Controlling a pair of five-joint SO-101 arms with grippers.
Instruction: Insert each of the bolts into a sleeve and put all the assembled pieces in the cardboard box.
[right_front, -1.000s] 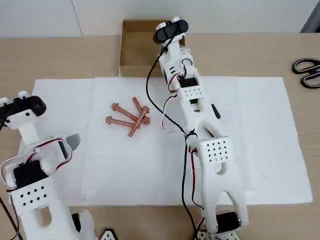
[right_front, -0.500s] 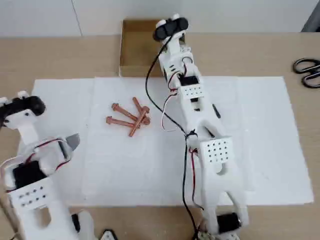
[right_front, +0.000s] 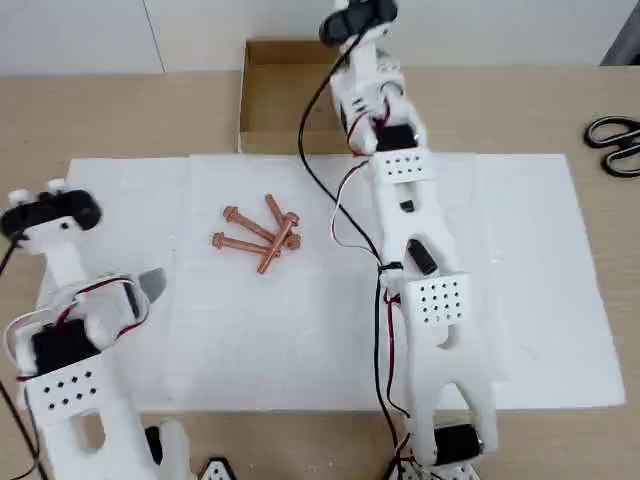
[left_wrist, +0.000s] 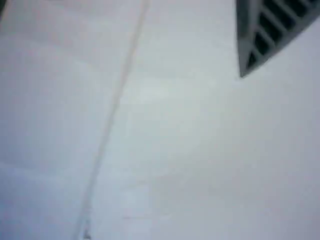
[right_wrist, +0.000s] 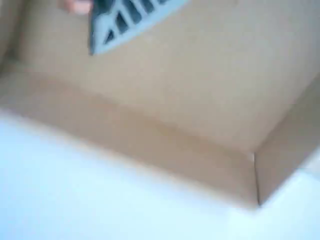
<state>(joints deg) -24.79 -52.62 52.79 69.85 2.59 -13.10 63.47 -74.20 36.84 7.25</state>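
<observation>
Several copper-coloured bolts lie in a loose pile on the white foam sheet, left of centre. The open cardboard box stands at the sheet's far edge. My right arm stretches out to the box, and my right gripper hangs over the box floor near an inner corner. A small copper-pink bit shows right beside it at the picture's edge. My left gripper sits low over bare foam at the sheet's left side, well away from the bolts, and points down at plain foam.
Black-handled scissors lie on the wooden table at the far right, off the foam. The right arm's white links and cables run across the middle of the sheet. A seam runs through the foam under the left gripper.
The right arm has stretched farther away, carrying its wrist a little farther back. The left arm has barely shifted.
</observation>
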